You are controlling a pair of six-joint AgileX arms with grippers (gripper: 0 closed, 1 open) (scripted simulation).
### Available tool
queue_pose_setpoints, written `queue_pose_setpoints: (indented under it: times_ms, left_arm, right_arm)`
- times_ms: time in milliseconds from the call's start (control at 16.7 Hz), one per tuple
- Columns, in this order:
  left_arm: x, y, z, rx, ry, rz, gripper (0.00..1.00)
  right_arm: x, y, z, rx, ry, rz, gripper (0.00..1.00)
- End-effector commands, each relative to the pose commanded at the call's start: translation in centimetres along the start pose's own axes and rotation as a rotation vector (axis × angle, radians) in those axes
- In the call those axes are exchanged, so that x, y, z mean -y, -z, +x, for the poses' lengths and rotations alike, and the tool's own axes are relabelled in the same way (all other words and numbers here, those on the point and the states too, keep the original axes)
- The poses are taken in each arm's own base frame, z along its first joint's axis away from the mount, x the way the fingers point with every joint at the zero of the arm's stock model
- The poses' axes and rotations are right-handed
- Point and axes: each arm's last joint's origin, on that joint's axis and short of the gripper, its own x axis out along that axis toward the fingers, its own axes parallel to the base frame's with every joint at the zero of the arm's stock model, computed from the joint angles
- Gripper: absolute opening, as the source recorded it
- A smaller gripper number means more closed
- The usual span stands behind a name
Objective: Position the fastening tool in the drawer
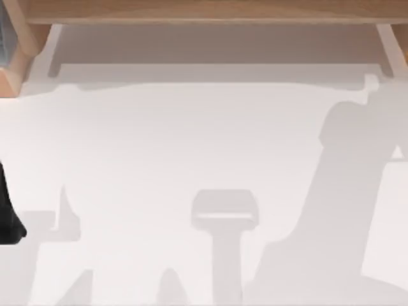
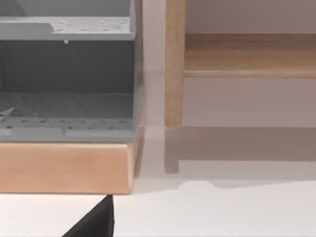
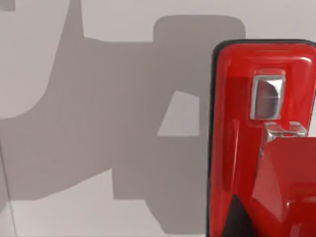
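The fastening tool [image 3: 247,138], a glossy red stapler with a silvery mark on top, looms close in the right wrist view and hangs well above the white table. My right gripper [image 3: 256,219] is shut on it, and a dark finger [image 3: 238,217] lies against its red side. The drawer [image 2: 66,106] is a grey perforated box on a light wooden base, seen in the left wrist view and at the top view's far left corner [image 1: 5,32]. My left gripper [image 1: 7,220] stays parked at the table's left edge, short of the drawer.
A light wooden shelf frame [image 1: 210,13] runs along the table's back edge, with an upright post [image 2: 174,64] just beside the drawer unit. Broad arm shadows lie over the white tabletop [image 1: 159,146].
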Motion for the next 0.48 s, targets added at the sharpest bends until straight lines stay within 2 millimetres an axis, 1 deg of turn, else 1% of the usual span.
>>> queue_pose_setpoints:
  times_ms: [180,240,480]
  left_arm:
    - [0.0,0.0,0.0,0.000,0.000,0.000,1.00]
    - [0.0,0.0,0.0,0.000,0.000,0.000,1.00]
    - [0.0,0.0,0.0,0.000,0.000,0.000,1.00]
  right_arm:
    - [-0.2,-0.1,-0.1,0.005,0.000,-0.003,0.00]
    - [-0.1,0.0,-0.6,0.024,-0.005,0.000,0.00]
    - [0.9,0.9,-4.3,0.136,-0.043,0.007,0.00]
